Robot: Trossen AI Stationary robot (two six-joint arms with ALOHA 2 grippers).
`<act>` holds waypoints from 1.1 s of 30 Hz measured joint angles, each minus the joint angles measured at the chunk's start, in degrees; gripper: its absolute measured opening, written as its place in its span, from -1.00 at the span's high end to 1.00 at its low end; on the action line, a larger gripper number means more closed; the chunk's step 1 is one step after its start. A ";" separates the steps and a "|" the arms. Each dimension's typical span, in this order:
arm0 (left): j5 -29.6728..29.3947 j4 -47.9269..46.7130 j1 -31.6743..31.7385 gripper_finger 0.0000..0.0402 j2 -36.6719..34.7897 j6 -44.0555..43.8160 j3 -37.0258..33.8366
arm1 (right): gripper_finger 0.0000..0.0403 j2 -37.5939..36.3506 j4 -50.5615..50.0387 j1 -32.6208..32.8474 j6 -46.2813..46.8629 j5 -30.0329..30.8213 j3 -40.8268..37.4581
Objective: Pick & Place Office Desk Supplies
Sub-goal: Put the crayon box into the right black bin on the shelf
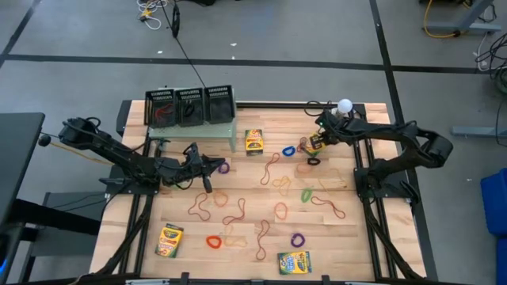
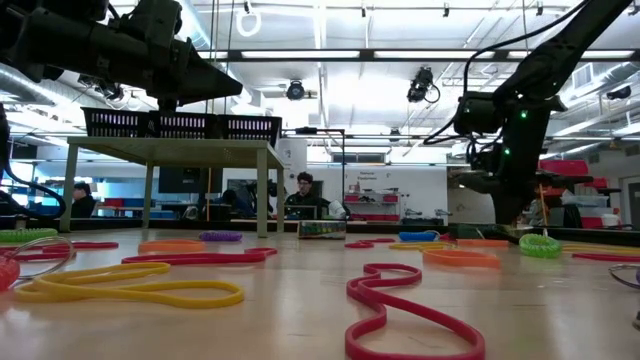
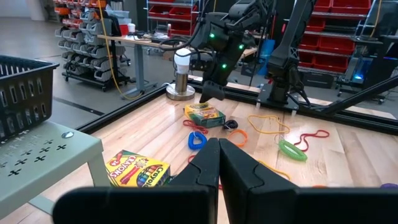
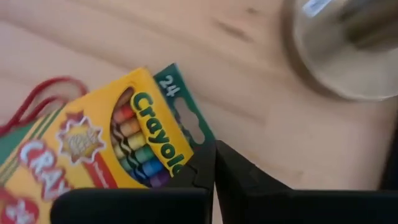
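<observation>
Right hand [image 4: 214, 163] closed empty just beside a crayon box [image 4: 106, 146]; left hand [image 3: 219, 163] closed, idle. Rubber bands [image 1: 238, 212] and boxes mostly unsorted on bench [image 1: 356, 237].

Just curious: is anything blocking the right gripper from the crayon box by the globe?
Nothing visible. The right gripper sits at the edge of the crayon box; the globe's grey base stands beside, not between.
</observation>
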 joint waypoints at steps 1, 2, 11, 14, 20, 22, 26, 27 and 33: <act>-0.02 0.02 0.00 0.95 0.02 0.00 0.00 | 0.95 -0.25 -0.37 0.15 0.01 -1.09 0.00; 0.00 0.02 0.00 0.95 0.02 -0.02 0.00 | 0.95 -0.57 -0.72 0.28 0.02 -2.08 0.00; 0.00 -0.01 0.00 0.95 0.02 0.00 0.00 | 0.58 -4.02 -1.99 -0.37 -1.69 -5.15 -0.02; 0.00 0.02 0.00 0.95 0.02 0.00 0.00 | 0.42 -3.78 0.21 -1.26 -3.11 -7.76 -0.02; -0.01 0.02 0.00 0.95 0.02 -0.02 0.00 | 0.23 -3.80 2.43 -4.08 -5.63 -11.40 -0.02; 0.01 0.02 0.00 0.95 0.02 -0.01 0.00 | 0.22 -3.80 2.46 -5.20 -6.73 -12.38 -0.02; -0.01 0.02 0.00 0.95 0.02 0.00 0.00 | 0.23 -3.80 2.48 -7.54 -8.77 -15.47 -0.02; -0.01 0.01 0.00 0.95 0.02 -0.01 0.00 | 0.24 -3.80 2.54 -8.01 -9.37 -16.50 -0.02; 0.00 0.02 0.00 0.95 0.02 -0.02 0.00 | 0.24 -3.80 2.84 -10.51 -12.19 -20.15 -0.02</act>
